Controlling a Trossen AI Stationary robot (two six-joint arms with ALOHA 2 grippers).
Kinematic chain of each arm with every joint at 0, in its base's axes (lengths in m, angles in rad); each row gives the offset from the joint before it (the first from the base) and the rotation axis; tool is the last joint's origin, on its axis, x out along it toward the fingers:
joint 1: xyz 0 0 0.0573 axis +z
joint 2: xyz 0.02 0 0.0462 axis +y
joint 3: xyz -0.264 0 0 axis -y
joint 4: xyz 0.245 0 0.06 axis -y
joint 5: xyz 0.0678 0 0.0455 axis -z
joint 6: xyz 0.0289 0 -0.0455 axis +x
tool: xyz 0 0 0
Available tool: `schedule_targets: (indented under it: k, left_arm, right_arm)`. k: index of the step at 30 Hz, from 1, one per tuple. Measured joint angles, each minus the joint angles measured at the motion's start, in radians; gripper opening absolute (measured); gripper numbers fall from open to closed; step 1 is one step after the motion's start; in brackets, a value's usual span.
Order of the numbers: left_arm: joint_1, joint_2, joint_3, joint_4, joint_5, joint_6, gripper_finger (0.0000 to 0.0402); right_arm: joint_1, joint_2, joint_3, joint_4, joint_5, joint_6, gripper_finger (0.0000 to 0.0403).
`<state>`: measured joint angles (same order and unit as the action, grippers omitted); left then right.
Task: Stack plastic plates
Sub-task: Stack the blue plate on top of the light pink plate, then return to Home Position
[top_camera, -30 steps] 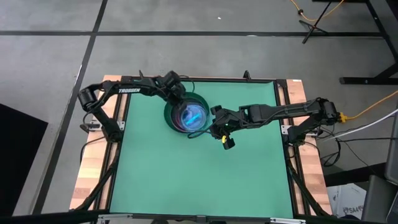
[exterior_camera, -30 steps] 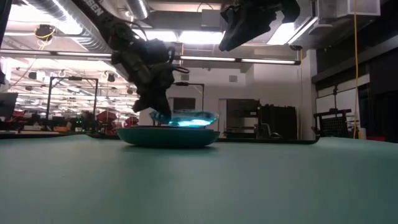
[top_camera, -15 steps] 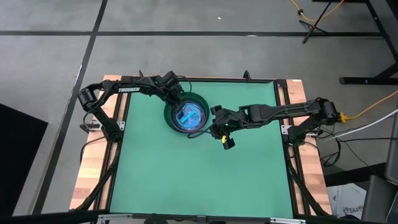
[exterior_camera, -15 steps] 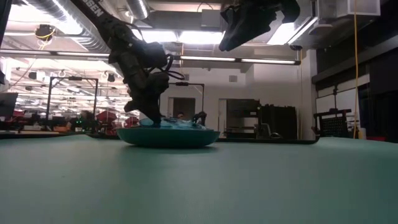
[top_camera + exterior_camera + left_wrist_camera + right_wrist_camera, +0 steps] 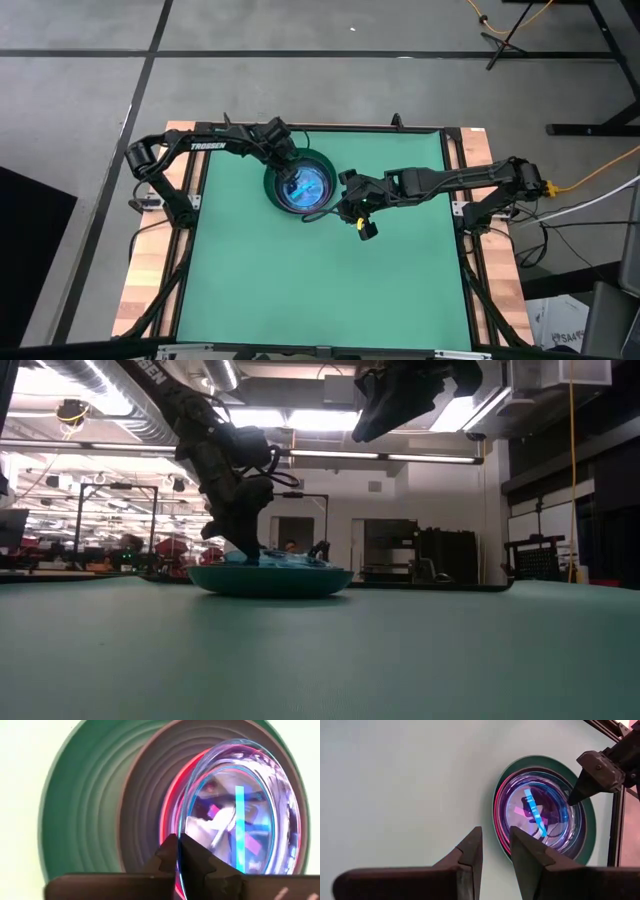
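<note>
Pinched shut on thin rim of top cyan plate (image 5: 235, 805) by left gripper (image 5: 180, 862); light, slick, best rim-held; right gripper (image 5: 495, 851) slightly parted, empty, beside stack (image 5: 303, 183).

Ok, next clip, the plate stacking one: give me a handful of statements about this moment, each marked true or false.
1. The plates form one stack on the green mat. True.
2. The large dark green plate tops the stack. False: it is at the bottom; a translucent cyan plate is on top.
3. The left gripper pinches the cyan plate's rim. True.
4. The right gripper holds a plate. False: it hangs empty beside the stack.
5. Loose plates lie elsewhere on the mat. False: none show.
</note>
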<state>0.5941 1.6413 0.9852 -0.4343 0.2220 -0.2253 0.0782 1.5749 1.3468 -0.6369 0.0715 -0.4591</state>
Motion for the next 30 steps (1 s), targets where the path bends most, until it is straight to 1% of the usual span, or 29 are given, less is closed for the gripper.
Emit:
schedule_targets:
  k: [5, 8, 13, 16, 20, 26, 30]
  left_arm:
    - [0.0, 0.0, 0.0, 0.0, -0.035, 0.0, 0.0055]
    - [0.0, 0.0, 0.0, 0.0, -0.038, 0.0, 0.0081]
    - [0.006, 0.0, 0.0, 0.0, -0.03, 0.0, 0.0103]
    - [0.012, -0.008, 0.0, -0.001, -0.014, 0.0, 0.0105]
    - [0.013, -0.061, 0.0, 0.002, -0.012, 0.0, 0.0098]
    - [0.003, -0.19, 0.0, -0.002, 0.004, 0.044, 0.0086]
    - [-0.027, -0.29, 0.0, -0.003, 0.005, 0.054, 0.0076]
  right_arm:
    - [0.0, 0.0, 0.0, 0.0, 0.0, 0.0, 0.0088]
    - [0.0, 0.0, 0.0, 0.0, 0.0, 0.0, 0.0088]
    - [0.0, 0.0, 0.0, 0.0, 0.0, 0.0, 0.0088]
    - [0.0, 0.0, 0.0, 0.0, 0.0, 0.0, 0.0088]
    - [0.0, 0.0, 0.0, -0.005, 0.0, 0.0, 0.0088]
    - [0.0, 0.0, 0.0, -0.011, 0.0, 0.0, 0.0088]
    - [0.0, 0.0, 0.0, -0.012, 0.0, 0.0, 0.0088]
